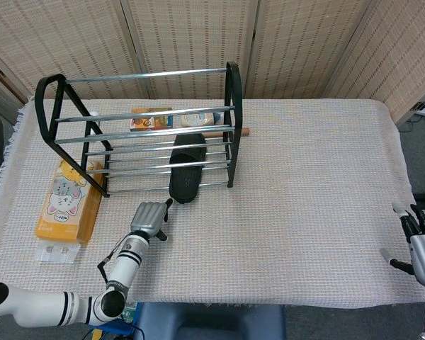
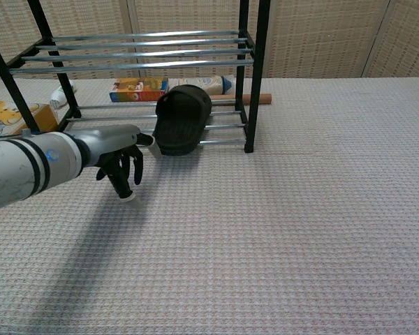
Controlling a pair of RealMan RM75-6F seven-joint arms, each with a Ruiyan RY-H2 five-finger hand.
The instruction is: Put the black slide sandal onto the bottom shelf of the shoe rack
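The black slide sandal (image 1: 188, 165) (image 2: 182, 117) lies across the bottom rails of the black shoe rack (image 1: 230, 106) (image 2: 255, 77), pointing almost straight in, its near end overhanging the front rail. My left hand (image 1: 149, 219) (image 2: 119, 149) hovers low over the cloth just in front of the rack, fingers bent down and holding nothing. Its thumb tip touches the sandal's near end from the left. My right hand (image 1: 421, 239) sits at the table's near right corner, fingers spread, far from the rack; the chest view does not show it.
An orange cat-print box (image 1: 67, 198) (image 2: 5, 114) lies left of the rack, with a clear packet (image 1: 57, 251) in front of it. Behind the rack are a colourful packet (image 1: 151, 118), a bottle (image 1: 198, 118) and a wooden stick (image 1: 242, 131). Folding screens stand behind the table.
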